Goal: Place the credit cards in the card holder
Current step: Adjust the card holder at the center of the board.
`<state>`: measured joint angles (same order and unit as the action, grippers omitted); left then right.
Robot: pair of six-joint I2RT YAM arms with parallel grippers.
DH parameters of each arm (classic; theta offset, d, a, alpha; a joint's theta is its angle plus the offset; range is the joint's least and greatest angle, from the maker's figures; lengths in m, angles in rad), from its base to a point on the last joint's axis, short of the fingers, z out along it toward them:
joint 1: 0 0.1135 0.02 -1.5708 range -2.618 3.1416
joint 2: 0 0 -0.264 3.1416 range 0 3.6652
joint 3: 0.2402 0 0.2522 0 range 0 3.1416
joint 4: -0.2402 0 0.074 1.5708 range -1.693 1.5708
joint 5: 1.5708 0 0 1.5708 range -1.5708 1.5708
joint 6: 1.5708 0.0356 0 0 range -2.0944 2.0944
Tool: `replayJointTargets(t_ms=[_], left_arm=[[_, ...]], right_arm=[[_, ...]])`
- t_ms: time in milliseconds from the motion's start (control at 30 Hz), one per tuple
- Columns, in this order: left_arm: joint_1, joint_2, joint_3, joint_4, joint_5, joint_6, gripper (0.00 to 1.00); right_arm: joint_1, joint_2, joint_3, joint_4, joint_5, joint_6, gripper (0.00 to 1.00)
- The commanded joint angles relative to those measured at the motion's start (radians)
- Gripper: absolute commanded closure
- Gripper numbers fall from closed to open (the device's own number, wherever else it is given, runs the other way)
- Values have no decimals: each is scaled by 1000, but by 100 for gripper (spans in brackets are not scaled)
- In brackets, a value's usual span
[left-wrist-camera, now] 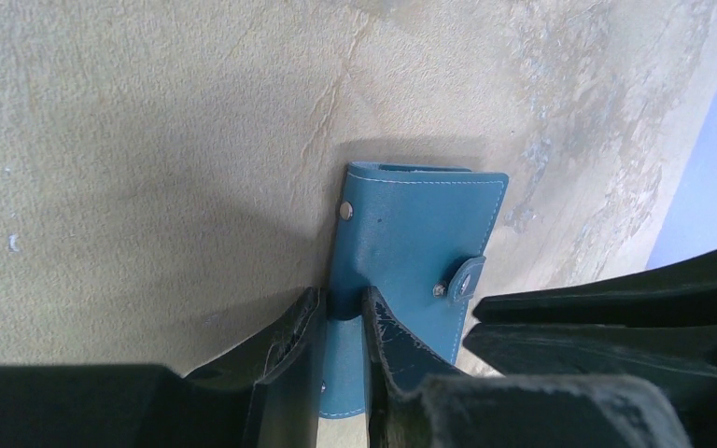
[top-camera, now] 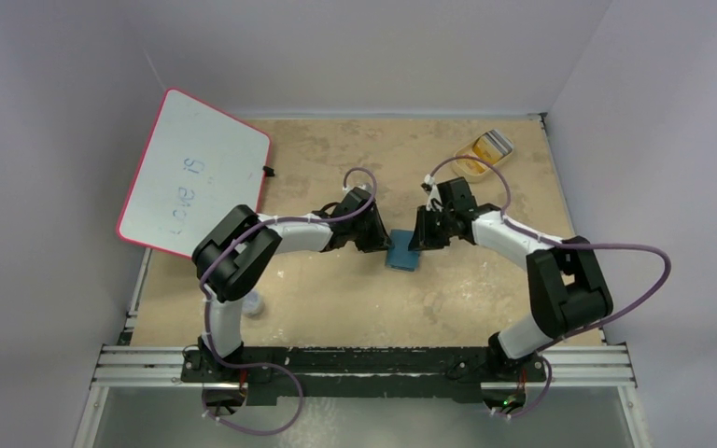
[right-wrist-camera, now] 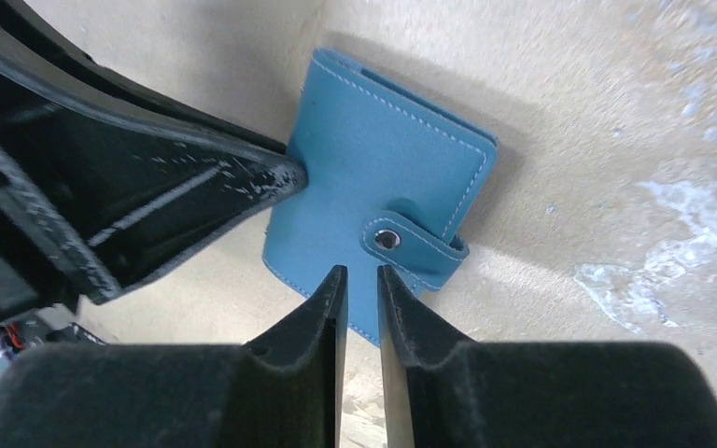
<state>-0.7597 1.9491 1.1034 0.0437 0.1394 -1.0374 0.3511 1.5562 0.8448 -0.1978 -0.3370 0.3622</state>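
Note:
The blue card holder (top-camera: 401, 252) lies closed on the table between my two grippers, its tab unsnapped. My left gripper (top-camera: 380, 238) reaches it from the left. Its fingers stand a narrow gap apart (left-wrist-camera: 341, 299) over the holder's (left-wrist-camera: 420, 224) spine edge, with a blue strip showing between them. My right gripper (top-camera: 418, 238) comes from the right. Its tips (right-wrist-camera: 359, 273) are slightly apart just short of the tab on the holder (right-wrist-camera: 373, 140), with nothing between them. Orange-yellow credit cards (top-camera: 476, 152) lie in the beige tray (top-camera: 502, 140) at the back right.
A pink-rimmed whiteboard (top-camera: 196, 173) leans at the back left. A small pale object (top-camera: 254, 303) sits on the table by the left arm's base. Grey walls close in the table on three sides. The other arm's fingers (left-wrist-camera: 616, 317) crowd the holder's right side.

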Motion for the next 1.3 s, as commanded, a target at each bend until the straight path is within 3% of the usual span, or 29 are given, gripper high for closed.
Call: replayJointTargets(t_ms=[0,233,733,1100,1267], left_arm=[[-1,6,4,6,-20,-4,82],[-3,6,2,8,-21,-4,82],[-3,-1,5,3,-21,-2,82],[-2,4,0,9,-24,-9,82],[-2,4,-3,11,-25,-10,82]], right_arm=[[-6,-53,88,-32,84,-6,78],[-11,19,111,5,81,-3,75],[-9,30,49,77,33,15,78],[-8,7,59,19,17,6,78],[-11,-45,88,-20,83,22,77]])
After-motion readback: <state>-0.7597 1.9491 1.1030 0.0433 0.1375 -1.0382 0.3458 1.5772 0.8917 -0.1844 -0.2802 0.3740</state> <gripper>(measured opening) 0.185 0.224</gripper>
